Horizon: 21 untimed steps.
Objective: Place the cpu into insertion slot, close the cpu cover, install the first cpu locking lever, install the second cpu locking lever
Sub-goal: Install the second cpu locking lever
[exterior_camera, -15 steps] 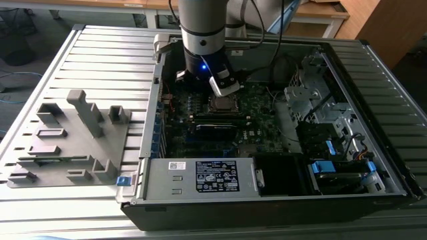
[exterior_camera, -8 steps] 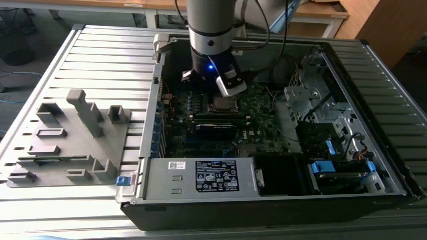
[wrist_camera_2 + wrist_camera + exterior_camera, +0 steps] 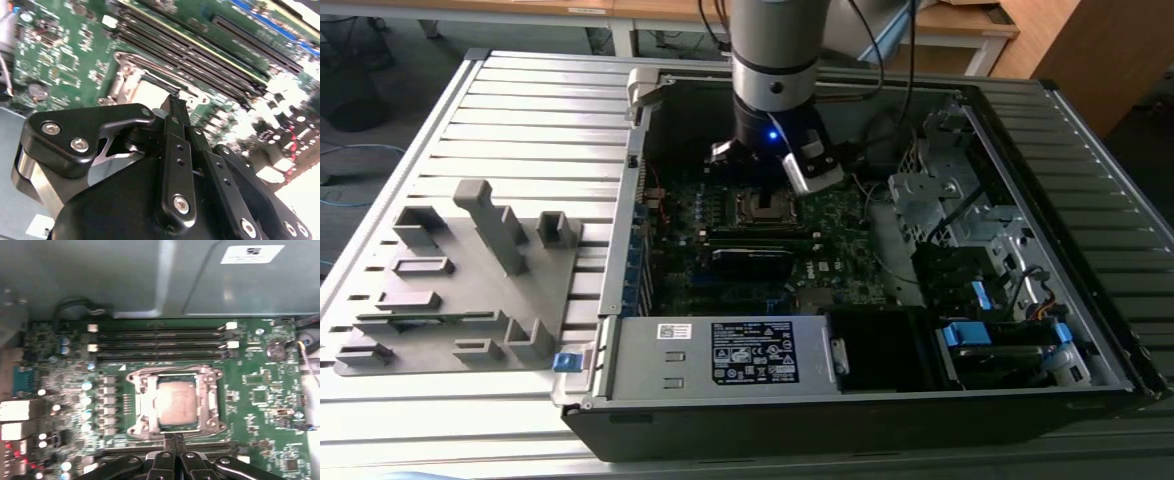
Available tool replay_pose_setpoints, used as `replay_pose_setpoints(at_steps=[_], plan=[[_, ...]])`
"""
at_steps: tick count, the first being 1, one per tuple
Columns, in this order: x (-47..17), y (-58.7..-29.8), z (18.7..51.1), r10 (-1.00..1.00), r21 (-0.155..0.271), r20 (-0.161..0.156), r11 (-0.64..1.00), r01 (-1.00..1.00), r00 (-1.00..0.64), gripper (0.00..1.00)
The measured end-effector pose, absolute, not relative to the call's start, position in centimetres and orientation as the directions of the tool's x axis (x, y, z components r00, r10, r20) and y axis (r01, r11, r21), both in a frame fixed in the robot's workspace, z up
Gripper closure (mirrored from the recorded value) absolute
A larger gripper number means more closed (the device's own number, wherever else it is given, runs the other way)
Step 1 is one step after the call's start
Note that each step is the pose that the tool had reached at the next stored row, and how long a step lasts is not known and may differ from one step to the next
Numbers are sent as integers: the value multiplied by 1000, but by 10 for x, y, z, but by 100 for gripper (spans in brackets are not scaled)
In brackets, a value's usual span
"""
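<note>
The cpu (image 3: 176,405) lies flat in its socket on the green motherboard (image 3: 260,390), beside the row of long black memory slots (image 3: 160,342). The cpu cover (image 3: 212,395) is down around the chip, its silvery frame bordering the square metal top. The pincer (image 3: 173,440) sits at the socket's edge with its black fingers (image 3: 176,130) pressed together, holding nothing. In the exterior view the arm (image 3: 777,70) reaches down into the open computer case (image 3: 1067,120), which rests on a ribbed counter (image 3: 520,110).
</note>
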State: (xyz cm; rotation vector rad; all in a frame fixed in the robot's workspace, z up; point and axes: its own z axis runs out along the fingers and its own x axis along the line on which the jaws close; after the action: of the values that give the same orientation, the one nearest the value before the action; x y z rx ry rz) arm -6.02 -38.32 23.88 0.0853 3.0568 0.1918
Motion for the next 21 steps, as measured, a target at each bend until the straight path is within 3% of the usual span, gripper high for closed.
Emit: replay_pose_setpoints(at_steps=[21], plan=[[-48,-355,232,99,100,-75,991,91,-992,89]])
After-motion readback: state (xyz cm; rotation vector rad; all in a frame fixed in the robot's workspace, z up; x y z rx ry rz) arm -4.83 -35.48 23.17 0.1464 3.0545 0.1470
